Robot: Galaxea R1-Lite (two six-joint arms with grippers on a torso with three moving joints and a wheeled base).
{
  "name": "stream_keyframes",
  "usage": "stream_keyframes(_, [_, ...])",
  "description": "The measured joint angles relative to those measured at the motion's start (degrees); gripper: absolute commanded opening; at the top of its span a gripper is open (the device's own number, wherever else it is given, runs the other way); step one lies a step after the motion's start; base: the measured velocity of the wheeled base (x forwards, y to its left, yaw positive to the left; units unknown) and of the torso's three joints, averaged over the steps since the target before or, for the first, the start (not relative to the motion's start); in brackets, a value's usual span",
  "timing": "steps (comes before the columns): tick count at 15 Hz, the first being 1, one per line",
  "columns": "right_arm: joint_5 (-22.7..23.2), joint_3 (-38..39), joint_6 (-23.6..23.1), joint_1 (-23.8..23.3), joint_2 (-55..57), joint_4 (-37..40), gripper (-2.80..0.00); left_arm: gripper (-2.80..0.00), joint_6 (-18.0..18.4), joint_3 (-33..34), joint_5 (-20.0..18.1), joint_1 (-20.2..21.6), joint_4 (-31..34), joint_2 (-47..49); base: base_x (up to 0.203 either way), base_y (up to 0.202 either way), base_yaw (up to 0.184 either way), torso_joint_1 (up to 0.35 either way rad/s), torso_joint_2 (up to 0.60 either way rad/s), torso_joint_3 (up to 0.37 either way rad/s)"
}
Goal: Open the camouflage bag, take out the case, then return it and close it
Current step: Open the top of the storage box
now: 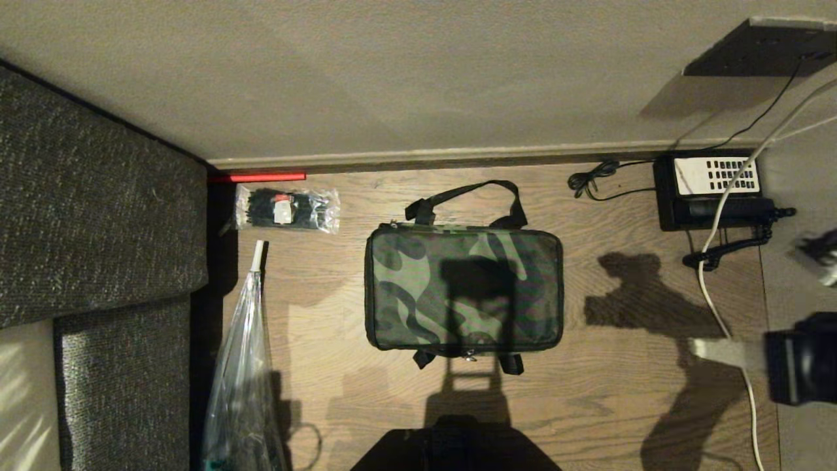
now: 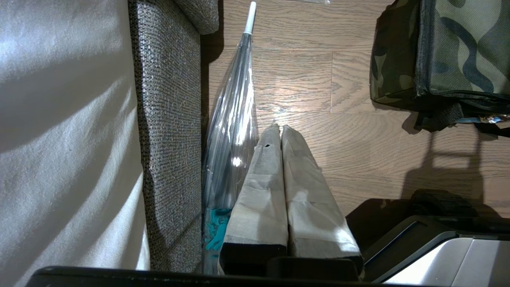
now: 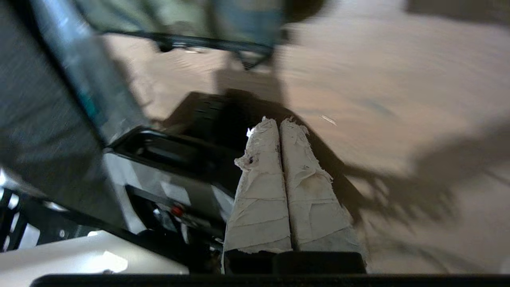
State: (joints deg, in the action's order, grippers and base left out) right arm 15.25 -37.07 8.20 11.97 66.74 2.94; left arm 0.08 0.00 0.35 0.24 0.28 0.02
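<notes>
The camouflage bag (image 1: 418, 294) lies flat and closed on the wooden floor in the middle of the head view, one black handle (image 1: 471, 193) flopped toward the wall. Its corner (image 2: 450, 52) also shows in the left wrist view. The case is out of view. My right gripper (image 1: 694, 348) comes in from the right edge, well to the right of the bag and pointing toward it; its pale wrapped fingers (image 3: 261, 159) are pressed together with nothing between them. My left gripper (image 2: 280, 128) hangs shut and empty over the floor left of the bag, outside the head view.
A dark sofa (image 1: 98, 196) fills the left side, with a clear folded umbrella (image 1: 242, 366) beside it. A packet of black ties (image 1: 288, 209) and a red stick (image 1: 258, 176) lie near the wall. At the right are a black desk phone (image 1: 713, 190) and a white cable (image 1: 709, 261).
</notes>
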Motion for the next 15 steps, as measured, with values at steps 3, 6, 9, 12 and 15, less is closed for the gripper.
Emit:
stream_keyframes(3, [1.6, 4.4, -0.1, 10.2, 12.8, -16.1, 0.0, -2.8, 0.0, 0.0, 0.0, 0.0, 0.0, 0.0, 0.0, 0.0, 0.0, 0.0, 0.0, 0.0])
stream_keyframes(6, [3.4, 4.5, 2.0, 15.6, 20.1, -18.8, 0.0, -2.8, 0.0, 0.0, 0.0, 0.0, 0.0, 0.2, 0.0, 0.0, 0.0, 0.0, 0.0, 0.0])
stream_keyframes(9, [3.3, 3.8, -0.4, 17.6, 24.9, -19.2, 0.0, -2.8, 0.0, 0.0, 0.0, 0.0, -0.1, 0.6, 0.0, 0.0, 0.0, 0.0, 0.0, 0.0])
stream_keyframes(12, [2.2, 2.0, 0.2, 19.3, 29.4, -20.5, 0.0, -2.8, 0.0, 0.0, 0.0, 0.0, -0.1, 0.7, 0.0, 0.0, 0.0, 0.0, 0.0, 0.0])
stream_keyframes(15, [-2.6, -0.6, 7.7, 22.3, 34.3, -26.9, 0.0, -2.8, 0.0, 0.0, 0.0, 0.0, 0.0, 0.8, 0.0, 0.0, 0.0, 0.0, 0.0, 0.0])
